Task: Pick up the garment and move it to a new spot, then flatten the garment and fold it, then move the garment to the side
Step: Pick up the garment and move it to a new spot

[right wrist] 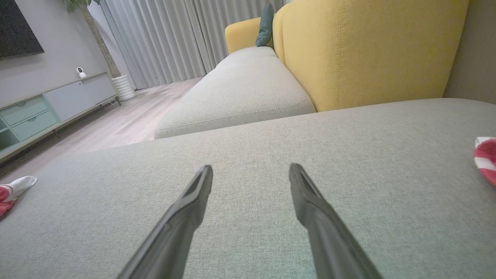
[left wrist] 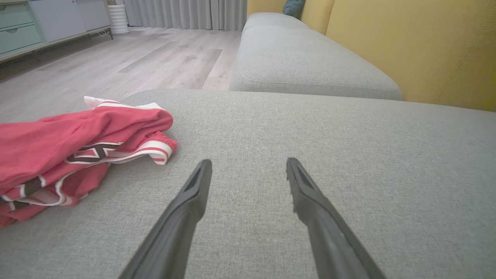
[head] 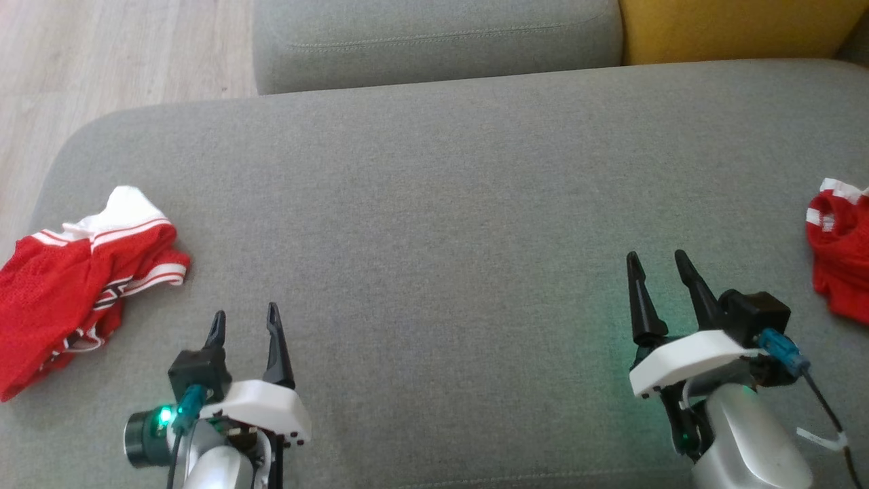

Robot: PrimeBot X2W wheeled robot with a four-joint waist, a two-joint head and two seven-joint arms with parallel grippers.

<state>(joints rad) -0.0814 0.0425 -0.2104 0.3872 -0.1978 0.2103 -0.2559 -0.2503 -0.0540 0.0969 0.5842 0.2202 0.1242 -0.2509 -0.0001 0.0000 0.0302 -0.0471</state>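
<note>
A crumpled red garment [head: 75,288] with white stripes and a white edge lies at the left end of the grey sofa seat [head: 434,204]; the left wrist view has it [left wrist: 69,151] to the left of my fingers. A second red and white garment [head: 840,255] lies at the seat's right edge, and its striped hem [right wrist: 486,157] shows in the right wrist view. My left gripper [head: 246,319] stands open and empty, a little right of the left garment. My right gripper [head: 657,261] is open too, with nothing in it, left of the right garment.
Behind the seat runs another grey cushion [head: 434,41] with a yellow backrest [head: 733,30] at the right. Wooden floor [head: 102,61] lies past the seat's left end. A low cabinet [right wrist: 46,108] and curtains [right wrist: 162,38] stand across the room.
</note>
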